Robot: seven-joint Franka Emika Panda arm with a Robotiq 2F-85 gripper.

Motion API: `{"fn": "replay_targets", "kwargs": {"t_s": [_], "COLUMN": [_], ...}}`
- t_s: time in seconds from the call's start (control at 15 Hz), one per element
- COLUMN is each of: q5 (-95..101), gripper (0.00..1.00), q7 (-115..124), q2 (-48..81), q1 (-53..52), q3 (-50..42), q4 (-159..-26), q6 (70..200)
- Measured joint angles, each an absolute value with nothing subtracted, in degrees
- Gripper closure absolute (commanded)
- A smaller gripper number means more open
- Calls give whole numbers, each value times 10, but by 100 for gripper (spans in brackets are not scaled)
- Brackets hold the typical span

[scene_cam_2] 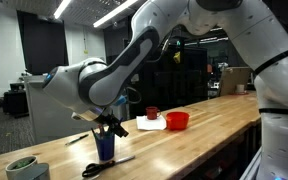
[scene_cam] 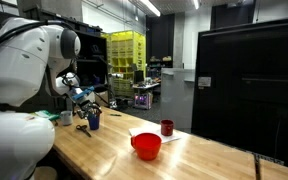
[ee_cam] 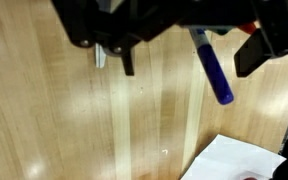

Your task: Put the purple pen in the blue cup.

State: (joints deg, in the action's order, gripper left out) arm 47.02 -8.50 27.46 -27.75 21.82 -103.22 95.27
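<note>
Wrist view: the gripper [ee_cam: 187, 68] comes in from the top edge as a dark, blurred mass. Two dark finger parts hang from it with a wide gap between them. The purple pen [ee_cam: 214, 72] slants down through that gap over the bare wooden table [ee_cam: 74, 120], close to the larger finger. Its upper end is hidden behind the gripper body. The fingers do not pinch the pen but only stand on either side of it. The blue cup does not show in this view. A corner of white paper [ee_cam: 234, 160] lies on the wood at the lower edge.

In an exterior view the gripper [scene_cam_2: 106, 124] hangs directly over the blue cup [scene_cam_2: 105, 150], its dark tips just above the rim. The pen is too thin and dark to make out there, so I cannot say whether its tip is inside the cup. The cup stands upright on the table.

The red bowl [scene_cam_2: 177, 121] sits well apart from the blue cup, farther along the table. The dark red cup [scene_cam_2: 152, 112] stands between them, a little farther back, on the white paper. On the opposite side of the blue cup, near the table's end, stands a pale mug [scene_cam_2: 22, 168].

In an exterior view the gripper [scene_cam: 81, 96] appears a little above and to one side of the blue cup [scene_cam: 93, 121].
</note>
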Motion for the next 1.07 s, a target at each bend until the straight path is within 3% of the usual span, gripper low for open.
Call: {"fn": "replay_targets", "kwargs": {"t_s": [0.27, 0.33, 0.53, 0.87, 0.93, 1.07], "q5": [467, 467, 467, 459, 456, 452], "gripper": [0, 20, 39, 80, 38, 42], "q7": [-107, -112, -127, -142, -144, -149], "q2": [257, 251, 235, 230, 230, 231], "q1": [-278, -278, -278, -278, -278, -278], "q3": [218, 218, 218, 219, 219, 219], "q4": [-1018, -1014, -1005, -1005, -1005, -1005], "q6": [917, 908, 884, 876, 876, 876]}}
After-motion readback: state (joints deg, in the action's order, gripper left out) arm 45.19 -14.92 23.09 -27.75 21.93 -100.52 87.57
